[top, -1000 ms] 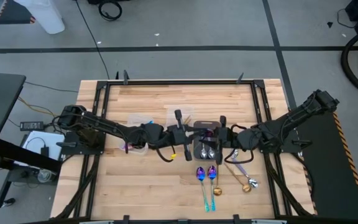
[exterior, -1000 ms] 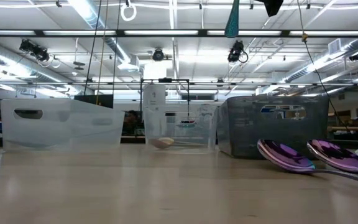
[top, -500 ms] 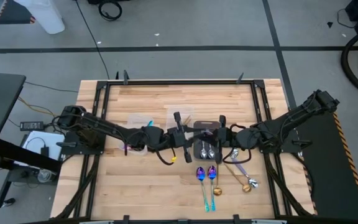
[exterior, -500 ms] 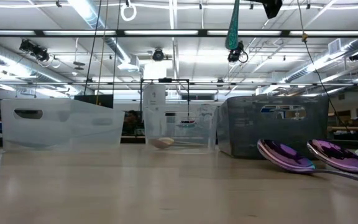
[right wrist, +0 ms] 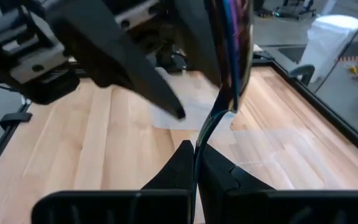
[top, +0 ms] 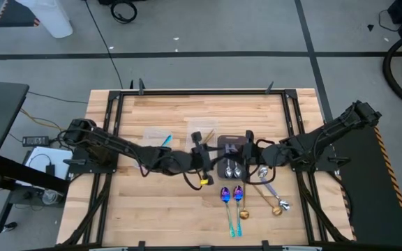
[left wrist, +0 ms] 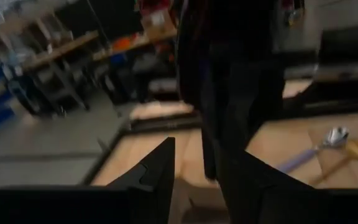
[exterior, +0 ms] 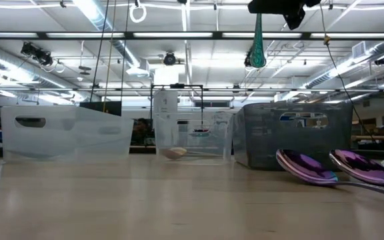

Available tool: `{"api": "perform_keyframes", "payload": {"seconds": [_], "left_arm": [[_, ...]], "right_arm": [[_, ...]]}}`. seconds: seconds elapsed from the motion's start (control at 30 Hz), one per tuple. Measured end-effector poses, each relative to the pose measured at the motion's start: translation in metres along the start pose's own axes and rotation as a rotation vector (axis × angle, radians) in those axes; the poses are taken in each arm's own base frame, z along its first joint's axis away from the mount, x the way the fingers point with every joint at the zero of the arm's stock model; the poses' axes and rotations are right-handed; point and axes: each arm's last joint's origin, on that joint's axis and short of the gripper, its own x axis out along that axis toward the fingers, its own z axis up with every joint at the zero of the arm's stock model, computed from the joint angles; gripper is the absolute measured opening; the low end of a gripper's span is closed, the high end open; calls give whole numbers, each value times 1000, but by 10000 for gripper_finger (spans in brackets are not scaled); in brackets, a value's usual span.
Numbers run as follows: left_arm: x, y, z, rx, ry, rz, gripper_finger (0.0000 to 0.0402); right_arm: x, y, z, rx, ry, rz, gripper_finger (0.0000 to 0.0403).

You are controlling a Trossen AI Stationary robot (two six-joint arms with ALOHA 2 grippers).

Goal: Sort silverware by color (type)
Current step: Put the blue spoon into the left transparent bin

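**Operator:** Where is the spoon, and who has it?

**Spotter:** Your right pincer is clenched on the purple-and-teal spoon, in the air above the middle of the tabletop. The fingers nip one thin end and the rest of the spoon stands out past them. Your left pincer is close beside it, released, fingers apart, grasping nothing.

**Operator:** How will it handle?

**Spotter:** I judge it light, stiff and slick. Polished metal that slim can pivot or slide in a narrow pinch, so move it gently. It won't bend or break.

**Operator:** And the ones lying down?

**Spotter:** Two more purple spoons lie flat between the centre and the tabletop's long edge away from the clear tubs, with gold spoons just to their right. They sit flush on the wood, so take each across the handle near its middle, not by the rounded bowl, which would likely squirt out.
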Motion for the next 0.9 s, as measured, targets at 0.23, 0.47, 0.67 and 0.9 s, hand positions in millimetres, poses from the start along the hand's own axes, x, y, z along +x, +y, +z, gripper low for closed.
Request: {"api": "perform_keyframes", "payload": {"seconds": [0.23, 0.47, 0.67, 0.9], "left_arm": [[-2, -3, -20, 8, 175, -50, 123], [-6, -9, -30, 433, 242, -126, 123], [-16, -22, -28, 862, 203, -180, 123], [-29, -38, -18, 1246, 122, -147, 123]], "right_arm": [[3, -6, 1, 94, -1, -28, 14], [11, -20, 4, 342, -11, -46, 15], [17, -30, 14, 517, -2, 187, 15], [22, -45, 16, 711, 77, 330, 16]]}}
